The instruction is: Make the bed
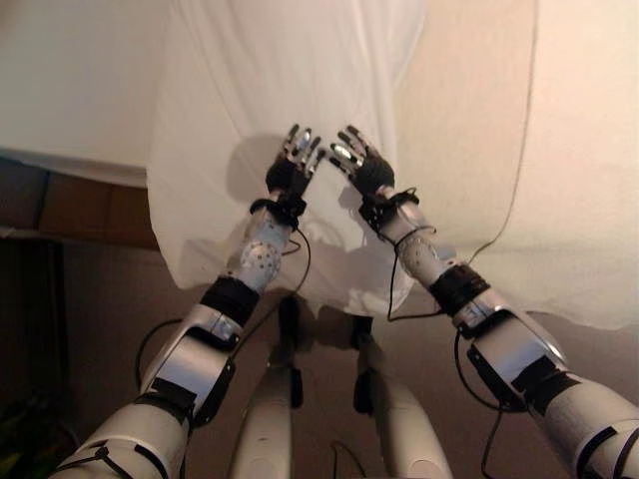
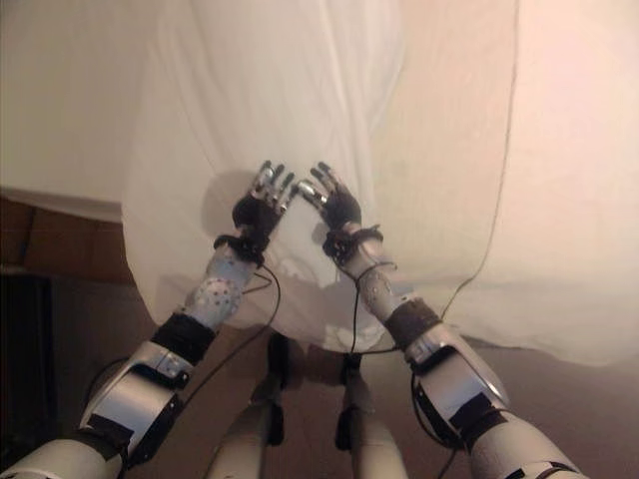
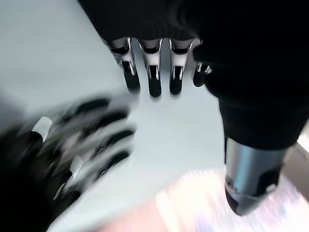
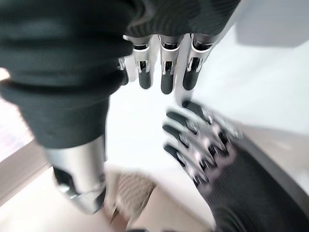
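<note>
a white sheet (image 1: pixel 290 90) lies on the bed (image 1: pixel 579 150) and hangs over its near edge. the left hand (image 1: pixel 292 165) and the right hand (image 1: pixel 357 163) are side by side over the sheet, near that edge. both have their fingers straight and spread, and hold nothing.

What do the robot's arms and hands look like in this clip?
Both arms are silver-grey shells broken by black bands and joints. The left arm's forearm section is rounded and dotted with small marks. The left hand and right hand have silver fingers with dark tips, and dark ribbed covers over the hand backs and wrists. Thin black cables loop beside both forearms.
</note>
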Robot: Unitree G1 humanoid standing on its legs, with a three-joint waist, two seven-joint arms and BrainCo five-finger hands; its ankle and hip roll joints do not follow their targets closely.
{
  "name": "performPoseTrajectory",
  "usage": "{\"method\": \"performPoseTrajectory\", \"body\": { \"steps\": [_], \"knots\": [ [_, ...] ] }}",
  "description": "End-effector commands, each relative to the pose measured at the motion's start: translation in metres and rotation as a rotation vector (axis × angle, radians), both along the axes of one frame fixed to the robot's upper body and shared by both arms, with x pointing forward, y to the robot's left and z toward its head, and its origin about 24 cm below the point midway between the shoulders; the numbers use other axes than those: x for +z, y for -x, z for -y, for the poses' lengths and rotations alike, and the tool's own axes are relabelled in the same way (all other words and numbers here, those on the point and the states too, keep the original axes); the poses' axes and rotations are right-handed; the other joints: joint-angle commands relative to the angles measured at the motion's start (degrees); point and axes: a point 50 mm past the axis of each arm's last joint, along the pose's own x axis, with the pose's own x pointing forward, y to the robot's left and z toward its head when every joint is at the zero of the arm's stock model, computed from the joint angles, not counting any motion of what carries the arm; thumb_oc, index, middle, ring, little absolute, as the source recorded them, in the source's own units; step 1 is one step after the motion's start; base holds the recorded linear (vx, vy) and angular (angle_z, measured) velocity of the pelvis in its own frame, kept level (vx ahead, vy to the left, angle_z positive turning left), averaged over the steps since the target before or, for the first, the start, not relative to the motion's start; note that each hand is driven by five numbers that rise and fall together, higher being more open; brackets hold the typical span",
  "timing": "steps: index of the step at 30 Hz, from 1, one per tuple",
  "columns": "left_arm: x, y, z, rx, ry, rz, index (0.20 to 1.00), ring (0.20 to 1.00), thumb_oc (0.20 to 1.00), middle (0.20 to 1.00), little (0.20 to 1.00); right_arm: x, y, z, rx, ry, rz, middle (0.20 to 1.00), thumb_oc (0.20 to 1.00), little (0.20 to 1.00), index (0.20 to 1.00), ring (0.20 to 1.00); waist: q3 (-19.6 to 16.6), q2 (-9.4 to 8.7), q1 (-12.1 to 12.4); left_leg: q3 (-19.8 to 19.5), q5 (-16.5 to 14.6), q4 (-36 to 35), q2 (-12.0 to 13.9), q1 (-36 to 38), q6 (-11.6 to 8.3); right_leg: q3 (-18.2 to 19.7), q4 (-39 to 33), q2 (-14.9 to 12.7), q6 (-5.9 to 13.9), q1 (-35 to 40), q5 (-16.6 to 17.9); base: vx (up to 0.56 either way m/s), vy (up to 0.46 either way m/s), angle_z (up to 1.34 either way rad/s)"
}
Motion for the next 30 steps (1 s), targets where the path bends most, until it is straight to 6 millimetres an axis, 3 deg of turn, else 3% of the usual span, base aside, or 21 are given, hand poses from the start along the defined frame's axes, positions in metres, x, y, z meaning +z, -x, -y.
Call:
{"method": "performPoseTrajectory", "body": {
  "steps": [1, 3, 5, 7, 8, 10, 11, 13, 17, 19, 20, 21, 22, 23, 24, 25, 26, 27, 28, 29, 30],
  "knots": [
    [0.047, -0.002, -0.030, 0.267, -0.069, 0.085, 1.000, 1.000, 1.000, 1.000, 1.000, 0.030, -0.008, 0.015, -0.183, 0.070, 0.052, 1.000, 1.000, 1.000, 1.000, 1.000, 3.0, -0.31, 2.2, -1.7, -3.1, 2.2, -3.3, -4.8, -1.85, -1.7, 4.4, -0.6, 6.45, -1.9, -5.8, -0.01, -0.022, 0.15],
    [0.055, -0.003, -0.033, 0.345, -0.083, 0.077, 1.000, 1.000, 1.000, 1.000, 1.000, 0.033, -0.011, 0.021, -0.246, 0.128, 0.053, 1.000, 1.000, 1.000, 1.000, 1.000, 3.3, -0.08, 2.3, -2.0, -3.1, 2.7, -3.2, -6.8, -2.00, -2.1, 4.9, -0.6, 6.41, -3.8, -5.8, 0.00, -0.005, 0.20],
    [0.054, -0.004, -0.070, 0.521, -0.197, 0.002, 1.000, 1.000, 1.000, 1.000, 1.000, 0.037, -0.015, 0.032, -0.357, 0.226, 0.056, 1.000, 1.000, 1.000, 1.000, 1.000, 3.8, 0.08, 2.5, -2.3, -3.4, 4.5, -3.2, -11.0, -2.30, -2.9, 5.1, -0.8, 6.40, -7.1, -5.4, 0.01, 0.015, 0.15],
    [0.059, -0.004, -0.079, 0.556, -0.218, -0.006, 1.000, 1.000, 1.000, 1.000, 1.000, 0.038, -0.017, 0.035, -0.390, 0.256, 0.051, 1.000, 1.000, 1.000, 1.000, 1.000, 3.8, 0.21, 2.5, -2.8, -3.6, 5.2, -3.3, -12.7, -2.34, -3.0, 5.0, -0.8, 6.41, -8.2, -5.2, 0.01, 0.004, 0.02],
    [0.058, -0.002, -0.101, 0.640, -0.270, -0.057, 1.000, 1.000, 1.000, 1.000, 1.000, 0.039, -0.020, 0.042, -0.441, 0.301, 0.042, 1.000, 1.000, 1.000, 1.000, 1.000, 3.8, 0.20, 2.9, -3.1, -3.8, 5.7, -3.3, -14.8, -2.31, -3.4, 4.4, -0.8, 6.69, -9.7, -4.6, 0.00, 0.000, 0.00],
    [0.057, 0.002, -0.127, 0.724, -0.330, -0.100, 1.000, 1.000, 1.000, 1.000, 1.000, 0.040, -0.021, 0.053, -0.501, 0.315, 0.036, 1.000, 1.000, 1.000, 1.000, 1.000, 3.8, 0.43, 3.1, -3.2, -3.9, 5.8, -3.2, -16.9, -2.36, -3.7, 3.1, -0.7, 6.96, -11.1, -3.9, 0.02, 0.001, 0.01],
    [0.058, 0.003, -0.128, 0.725, -0.332, -0.098, 1.000, 1.000, 1.000, 1.000, 1.000, 0.040, -0.021, 0.052, -0.501, 0.313, 0.037, 1.000, 1.000, 1.000, 1.000, 1.000, 3.8, 0.39, 3.0, -3.3, -3.9, 5.9, -3.2, -17.1, -2.37, -3.8, 3.0, -0.7, 6.96, -11.2, -3.9, 0.04, 0.003, 0.04],
    [0.056, 0.009, -0.149, 0.789, -0.356, -0.131, 1.000, 1.000, 1.000, 1.000, 1.000, 0.039, -0.022, 0.062, -0.544, 0.327, 0.029, 1.000, 1.000, 1.000, 1.000, 1.000, 3.8, 0.83, 3.3, -3.4, -4.0, 5.9, -3.6, -18.6, -2.41, -3.9, 2.2, -0.7, 7.07, -12.4, -3.7, 0.03, 0.001, 0.08],
    [0.055, 0.019, -0.173, 0.882, -0.382, -0.151, 1.000, 1.000, 1.000, 1.000, 1.000, 0.032, -0.022, 0.076, -0.615, 0.377, 0.022, 1.000, 1.000, 1.000, 1.000, 1.000, 3.8, 1.51, 3.3, -3.3, -3.7, 5.1, -3.8, -19.6, -2.82, -4.3, 1.6, -0.9, 7.27, -13.8, -3.7, 0.03, 0.021, 0.07],
    [0.054, 0.021, -0.178, 0.903, -0.377, -0.154, 1.000, 1.000, 1.000, 1.000, 1.000, 0.030, -0.022, 0.078, -0.638, 0.396, 0.027, 1.000, 1.000, 1.000, 1.000, 1.000, 3.8, 1.60, 3.1, -3.3, -3.5, 4.7, -3.9, -19.7, -2.88, -4.2, 1.5, -1.0, 7.33, -14.1, -3.6, -0.01, 0.037, 0.04],
    [0.058, 0.026, -0.180, 0.945, -0.359, -0.113, 1.000, 1.000, 1.000, 1.000, 1.000, 0.020, -0.021, 0.089, -0.684, 0.465, 0.022, 1.000, 1.000, 1.000, 1.000, 1.000, 3.8, 1.63, 2.8, -2.8, -1.7, 4.4, -4.4, -21.1, -2.61, -4.9, 1.6, -1.6, 7.08, -15.4, -2.5, 0.00, 0.017, 0.06],
    [0.058, 0.026, -0.180, 0.947, -0.358, -0.114, 1.000, 1.000, 1.000, 1.000, 1.000, 0.020, -0.021, 0.088, -0.684, 0.467, 0.023, 1.000, 1.000, 1.000, 1.000, 1.000, 3.8, 1.81, 3.0, -3.4, -3.0, 4.3, -4.2, -20.1, -2.90, -4.3, 1.5, -1.2, 7.46, -14.5, -3.4, 0.01, 0.034, 0.12],
    [0.061, 0.031, -0.186, 0.983, -0.371, -0.101, 1.000, 1.000, 1.000, 1.000, 1.000, 0.004, -0.020, 0.097, -0.698, 0.536, 0.005, 1.000, 1.000, 1.000, 1.000, 1.000, 3.8, 1.67, 2.9, -3.5, -3.4, 4.4, -4.1, -19.9, -2.81, -4.3, 1.5, -1.2, 7.50, -14.3, -3.5, 0.00, 0.022, 0.11],
    [0.060, 0.031, -0.185, 0.983, -0.372, -0.100, 1.000, 1.000, 1.000, 1.000, 1.000, 0.004, -0.019, 0.097, -0.699, 0.537, 0.006, 1.000, 1.000, 1.000, 1.000, 1.000, 3.8, 1.54, 2.6, -3.0, -1.8, 4.5, -4.5, -21.0, -2.48, -5.0, 1.6, -1.7, 7.12, -15.3, -2.5, 0.00, 0.032, 0.16],
    [0.067, 0.036, -0.190, 1.013, -0.391, -0.070, 1.000, 1.000, 1.000, 1.000, 1.000, -0.013, -0.018, 0.105, -0.698, 0.623, -0.023, 1.000, 1.000, 1.000, 1.000, 1.000, 3.8, 1.38, 2.6, -3.7, -3.2, 4.3, -4.4, -20.3, -2.63, -4.3, 1.4, -1.2, 7.57, -14.6, -3.2, -0.06, 0.031, 0.11],
    [0.066, 0.036, -0.190, 1.014, -0.392, -0.071, 1.000, 1.000, 1.000, 1.000, 1.000, -0.014, -0.018, 0.105, -0.697, 0.625, -0.024, 1.000, 1.000, 1.000, 1.000, 1.000, 3.8, 1.28, 2.4, -3.2, -1.8, 4.5, -4.7, -21.3, -2.32, -4.9, 1.5, -1.7, 7.20, -15.4, -2.3, 0.05, 0.006, 0.12],
    [0.070, 0.041, -0.198, 1.044, -0.397, -0.060, 1.000, 1.000, 1.000, 1.000, 1.000, -0.037, -0.016, 0.122, -0.723, 0.715, -0.097, 1.000, 1.000, 1.000, 1.000, 1.000, 3.8, 1.22, 2.4, -4.0, -3.0, 4.0, -4.4, -20.2, -2.47, -4.3, 1.3, -1.2, 7.68, -14.5, -3.0, -0.05, 0.026, 0.06],
    [0.069, 0.041, -0.197, 1.044, -0.397, -0.061, 1.000, 1.000, 1.000, 1.000, 1.000, -0.038, -0.016, 0.122, -0.724, 0.716, -0.097, 1.000, 1.000, 1.000, 1.000, 1.000, 3.8, 1.16, 2.2, -3.5, -1.6, 4.1, -4.7, -21.2, -2.17, -4.9, 1.4, -1.7, 7.31, -15.4, -2.1, 0.06, -0.008, 0.05],
    [0.069, 0.044, -0.206, 1.050, -0.401, -0.075, 1.000, 1.000, 1.000, 1.000, 1.000, -0.068, -0.010, 0.138, -0.726, 0.797, -0.195, 1.000, 1.000, 1.000, 1.000, 1.000, 3.8, 1.24, 2.0, -4.4, -2.6, 3.1, -4.3, -19.9, -2.47, -4.2, 0.9, -1.2, 7.83, -14.4, -2.8, -0.05, 0.014, 0.01],
    [0.069, 0.044, -0.206, 1.048, -0.401, -0.074, 1.000, 1.000, 1.000, 1.000, 1.000, -0.069, -0.010, 0.138, -0.725, 0.796, -0.195, 1.000, 1.000, 1.000, 1.000, 1.000, 3.8, 1.06, 1.8, -3.8, -1.1, 3.0, -4.6, -20.9, -2.18, -4.9, 1.0, -1.6, 7.45, -15.3, -1.9, 0.06, -0.029, 0.03],
    [0.071, 0.047, -0.212, 1.065, -0.401, -0.080, 1.000, 1.000, 1.000, 1.000, 1.000, -0.089, -0.004, 0.147, -0.729, 0.825, -0.255, 1.000, 1.000, 1.000, 1.000, 1.000, 3.8, 0.93, 1.6, -4.6, -2.2, 2.3, -4.3, -19.6, -2.42, -4.2, 0.6, -1.1, 7.96, -14.3, -2.4, -0.05, 0.004, 0.04]
  ]
}}
